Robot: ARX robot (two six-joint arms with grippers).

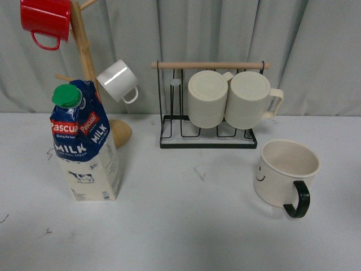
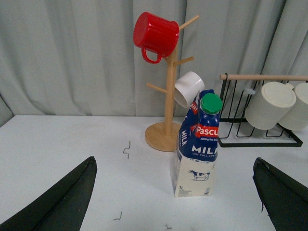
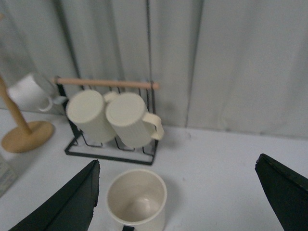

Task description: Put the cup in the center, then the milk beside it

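The cup (image 1: 282, 169), cream-white with a smiley face and a black handle (image 1: 299, 200), stands upright at the right of the table. The milk (image 1: 84, 147), a blue and cream carton with a green cap, stands upright at the left. Between them lies bare white tabletop with a small black mark (image 1: 198, 173). Neither gripper shows in the front view. My left gripper (image 2: 174, 161) is open, with the milk (image 2: 197, 154) standing ahead between its spread fingers, apart from both. My right gripper (image 3: 177, 161) is open above the table, with the cup (image 3: 137, 199) close to one finger (image 3: 72, 202).
A wooden mug tree (image 1: 84, 51) behind the milk carries a red mug (image 1: 46, 20) and a small white mug (image 1: 117, 81). A black wire rack (image 1: 208, 138) at the back middle holds two ribbed cream mugs (image 1: 231, 99). A grey curtain closes the back.
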